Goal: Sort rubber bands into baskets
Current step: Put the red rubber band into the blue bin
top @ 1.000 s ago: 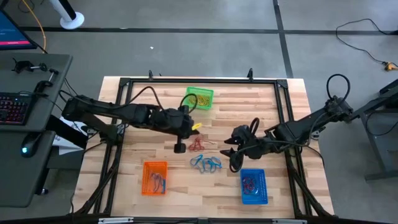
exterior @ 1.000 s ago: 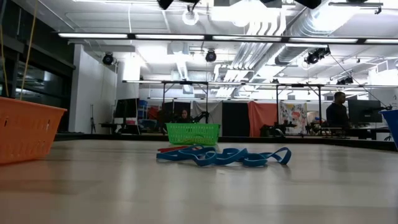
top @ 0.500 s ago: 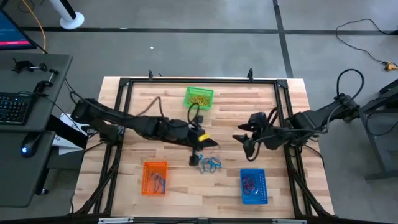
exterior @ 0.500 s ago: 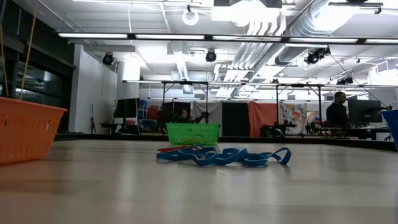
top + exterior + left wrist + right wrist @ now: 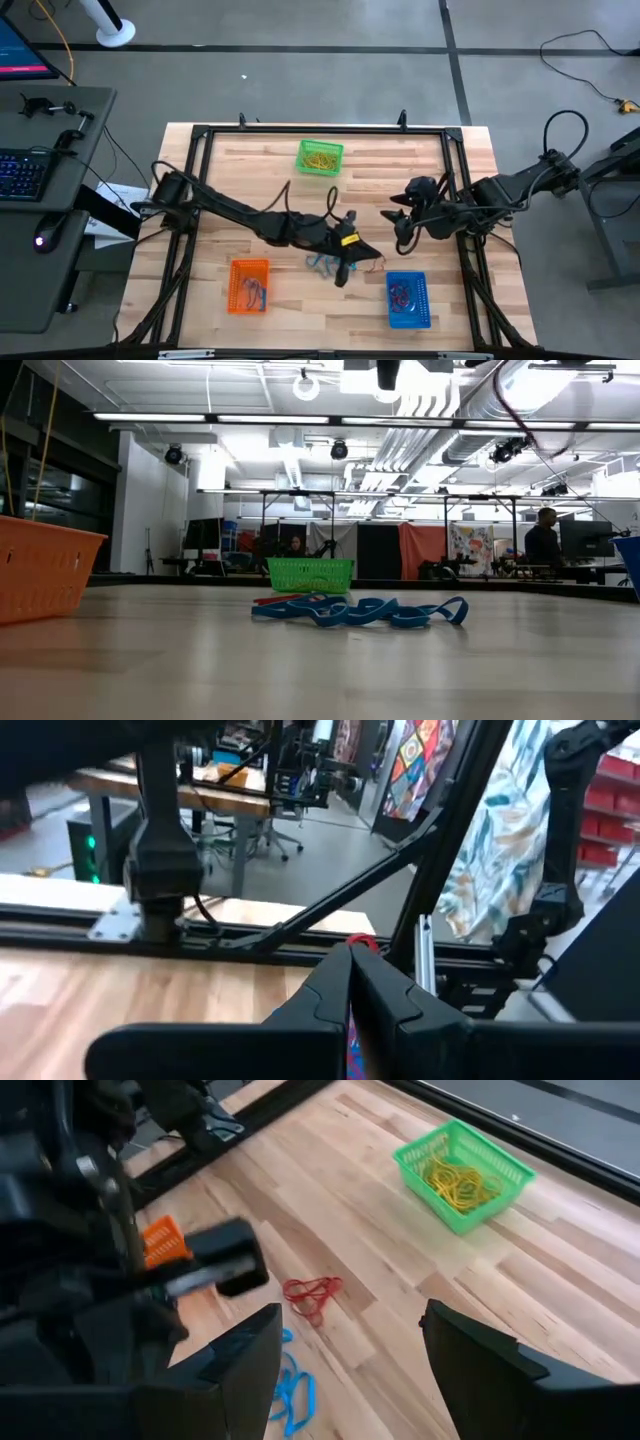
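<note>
The table (image 5: 260, 160) is pale wooden planking with a visible grain, edged by a black metal frame (image 5: 200, 132). Three small rectangular mesh baskets of plastic stand on it: a green one (image 5: 320, 157) at the far middle with a tangle of thin yellow bands (image 5: 322, 158) inside, an orange one (image 5: 249, 285) at the near left with a few dark loops in it, and a blue one (image 5: 407, 298) at the near right holding red and blue loops. Between the orange and blue baskets lies a loose heap of flat blue bands (image 5: 322, 263), limp and looped over each other; in the low view the same heap (image 5: 360, 610) lies flat on the wood with a red band (image 5: 290, 598) just behind it. In the right wrist view a small bunch of red bands (image 5: 312, 1293) lies on the planks beside the blue ones (image 5: 293, 1392). The left pincer (image 5: 343, 275) reaches across the middle of the table and hangs at the near right of the blue heap, close to the blue basket; its fingers (image 5: 330, 995) are pressed together, with a bit of red showing at their tips, though what it is cannot be told. The right pincer (image 5: 400, 232) hovers at the right of the table, far of the blue basket, its fingers (image 5: 480, 1355) spread wide and holding nothing.
</note>
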